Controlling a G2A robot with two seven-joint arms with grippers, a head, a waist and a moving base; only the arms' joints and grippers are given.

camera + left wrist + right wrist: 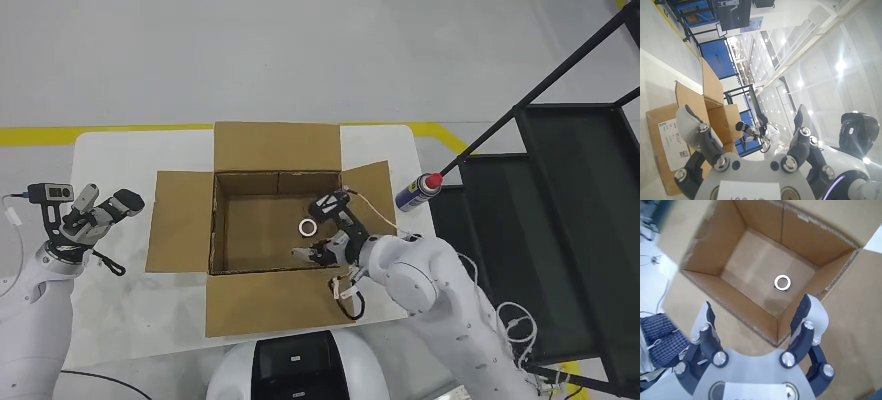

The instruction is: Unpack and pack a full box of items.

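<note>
Cardboard box (pixel 278 146) sits mid-table, all four flaps folded outward. Inside nearly bare: one white ring (pixel 309 228) lying flat on the box floor, toward the robot's right side, apart from the walls. In the right wrist view the ring (pixel 782 282) lies on the bare box floor (pixel 761 256), w/ a few small dark bits at its edge, too small to tell what.

Right gripper (pixel 312 254) hangs over the box's right-near corner, above the ring and not touching it. Jaws spread wide, nothing btwn them; same in the wrist view (pixel 757 303), dark pads facing inward.

Left gripper (pixel 112 205) is off the box's left flap, over the table's left edge, well apart from the box. Jaws open, empty; in its own view (pixel 743 109) it looks past the box (pixel 715 111) from outside. White printed label (pixel 672 140) on the box's outer side wall.

White table (pixel 120 150) carries the box. Blue spray can w/ red cap (pixel 418 190) lies beside the table's right edge, just beyond the right flap. Black metal rack (pixel 560 200) stands further right. Checked cloth (pixel 660 336) shows near the box's outside in the right wrist view.
</note>
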